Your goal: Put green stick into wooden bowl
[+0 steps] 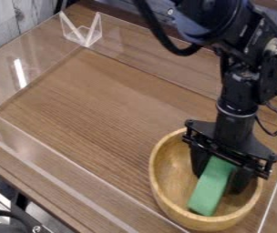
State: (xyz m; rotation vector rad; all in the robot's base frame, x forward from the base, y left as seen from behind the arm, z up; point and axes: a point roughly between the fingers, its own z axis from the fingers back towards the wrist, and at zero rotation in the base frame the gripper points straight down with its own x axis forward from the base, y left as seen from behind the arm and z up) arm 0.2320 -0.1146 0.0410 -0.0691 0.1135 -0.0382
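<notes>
The gripper (230,169) points straight down over the wooden bowl (171,182) with its jaws spread apart. The green stick (210,190) lies tilted inside the bowl — its upper end between the jaws, seemingly loose, though contact there is hard to judge.

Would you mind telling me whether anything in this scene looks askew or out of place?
Only mildly: the green stick leans tilted inside the wooden bowl, its upper end between the open jaws of the gripper. Nothing looks spilled or damaged.
</notes>
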